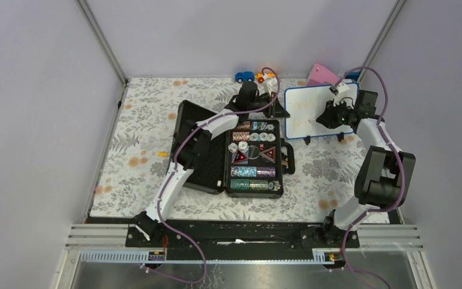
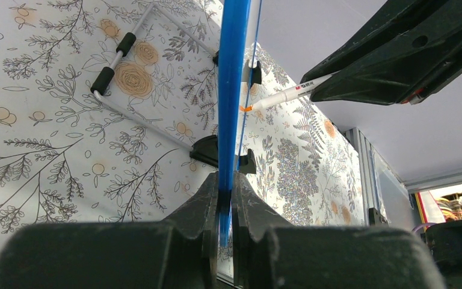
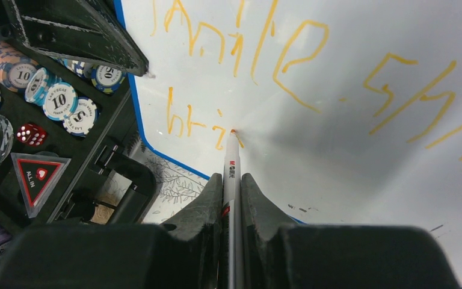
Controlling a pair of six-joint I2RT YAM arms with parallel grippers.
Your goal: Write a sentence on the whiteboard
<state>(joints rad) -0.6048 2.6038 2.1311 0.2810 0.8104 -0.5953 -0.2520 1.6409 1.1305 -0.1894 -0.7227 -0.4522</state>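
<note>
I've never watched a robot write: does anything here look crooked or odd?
Mostly the writing: the orange sentence on the whiteboard wobbles, letters uneven in size. The board sits askew, its blue frame pinched by the left hand while the right hand holds the marker.

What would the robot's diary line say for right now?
left gripper: shut on whiteboard edge | right gripper: shut on marker, tip touching whiteboard | sentence: partly written

The left gripper pinches the blue edge of the whiteboard.

Lavender walls; floral-print tabletop; aluminium corner posts.
</note>
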